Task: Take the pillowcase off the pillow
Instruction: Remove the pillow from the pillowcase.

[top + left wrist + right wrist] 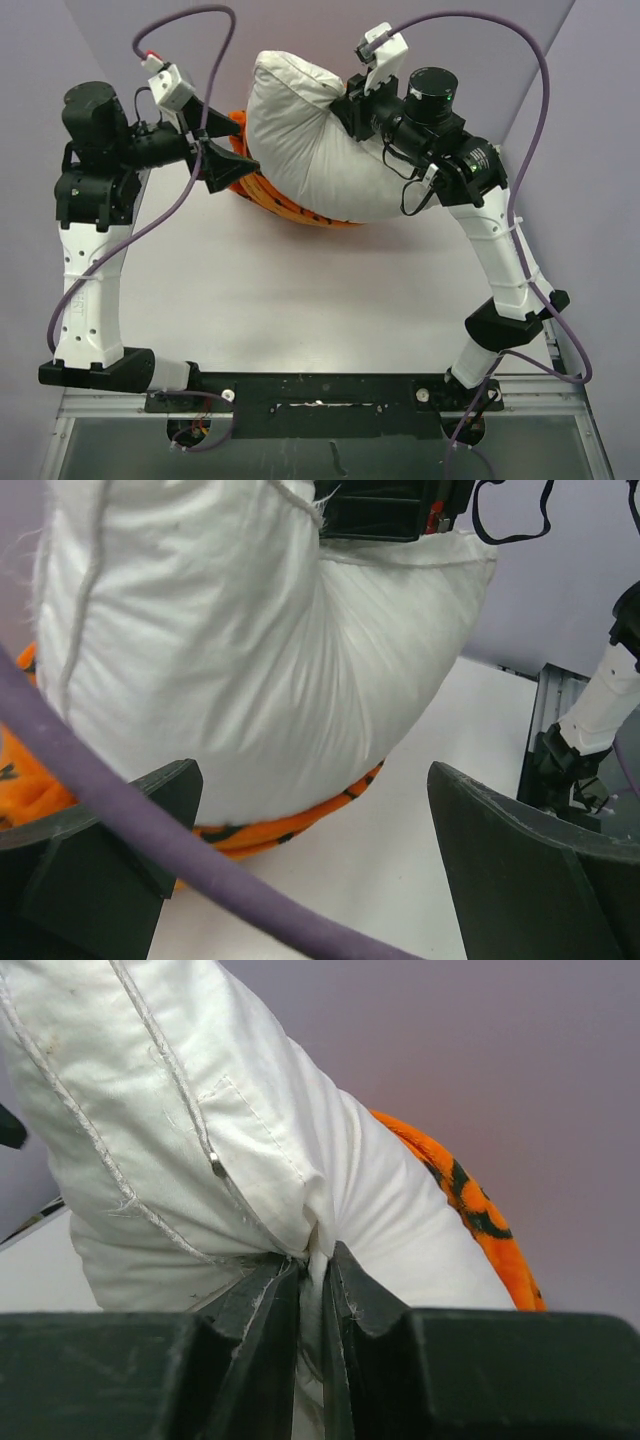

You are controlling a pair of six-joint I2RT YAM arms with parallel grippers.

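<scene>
Left arm [85,270] elbow up, reaching inward; left gripper [315,810] with its 2 jaws wide apart, holding nothing. Right arm [495,250] bent inward; right gripper [318,1260] raised, pinching pillow [200,1110] fabric.

White-and-black arms [85,290], purple cables [150,825]

pillowcase [300,212] mostly hidden under pillow [310,140]; only an orange rim is seen. Pillow cropped at top edge in both wrist views. Purple cable [200,875] blurred in foreground.
</scene>
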